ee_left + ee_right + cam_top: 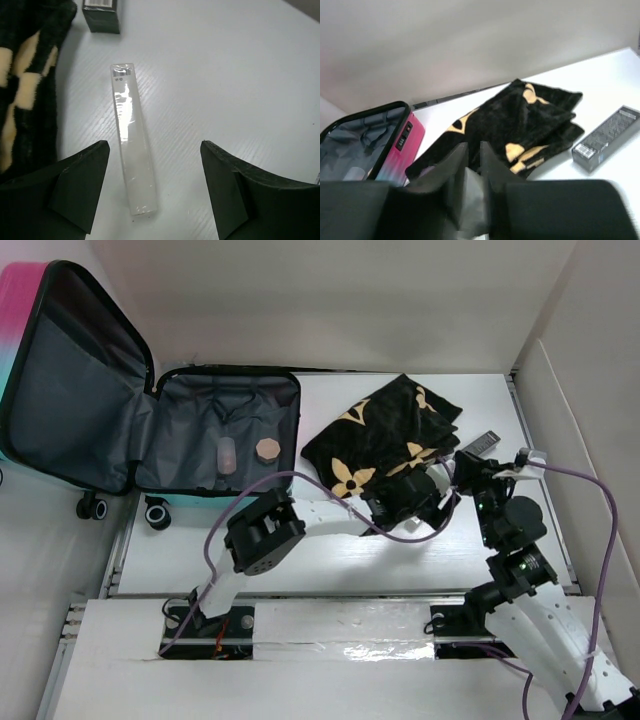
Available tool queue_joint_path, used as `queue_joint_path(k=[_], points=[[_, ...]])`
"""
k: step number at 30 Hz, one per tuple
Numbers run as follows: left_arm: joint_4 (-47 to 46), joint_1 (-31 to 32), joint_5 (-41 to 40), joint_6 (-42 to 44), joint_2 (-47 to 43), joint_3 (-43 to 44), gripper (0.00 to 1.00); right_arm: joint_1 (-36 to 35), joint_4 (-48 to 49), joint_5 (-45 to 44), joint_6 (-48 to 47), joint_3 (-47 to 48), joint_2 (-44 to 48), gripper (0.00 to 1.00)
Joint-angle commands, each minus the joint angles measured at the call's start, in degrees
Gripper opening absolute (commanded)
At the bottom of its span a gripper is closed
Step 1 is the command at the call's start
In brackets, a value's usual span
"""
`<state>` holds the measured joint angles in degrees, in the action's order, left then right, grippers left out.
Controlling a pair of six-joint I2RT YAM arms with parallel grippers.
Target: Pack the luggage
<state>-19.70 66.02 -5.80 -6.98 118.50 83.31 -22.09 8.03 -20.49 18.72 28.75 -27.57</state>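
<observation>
The luggage (185, 410) lies open at the table's far left, lid propped up, grey lining showing; its pink shell (402, 145) appears in the right wrist view. A small clear bottle (227, 453) and a tan hexagonal piece (267, 449) rest in its base. My left gripper (405, 502) is open low over the table, its fingers either side of a long clear plastic box (131, 150) without touching it. My right gripper (468, 472) hovers beside it, its fingers (465, 160) only a narrow gap apart with nothing seen between the tips.
A folded black towel with cream flower shapes (385, 430) lies right of the suitcase, just beyond both grippers. A small dark box (483, 443) sits at the towel's right edge. White walls close the table at the back and right.
</observation>
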Motion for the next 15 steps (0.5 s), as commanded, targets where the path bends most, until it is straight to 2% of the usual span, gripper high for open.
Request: queue_joint_path(k=[1,4,9,15], points=[[3.35,-0.19,-0.61,2.59,3.3,5.98,0.71,0.47,-2.5,-4.2,1.23,1.22,1.29,0.32],[3.88,-0.19,-2.63,2.76,5.94,8.27,0.71,0.47,-1.09,-3.69,0.88,0.16,4.01,0.42],[6.07,-0.19,-3.95,3.38,9.47,11.79,0.64,0.47,-1.7,-4.29,0.62,0.08,6.83,0.41],[7.13,-0.19,-5.62,3.91,13.33,13.81,0.51,0.47,-1.98,-4.12,0.97,0.08,7.44,0.39]])
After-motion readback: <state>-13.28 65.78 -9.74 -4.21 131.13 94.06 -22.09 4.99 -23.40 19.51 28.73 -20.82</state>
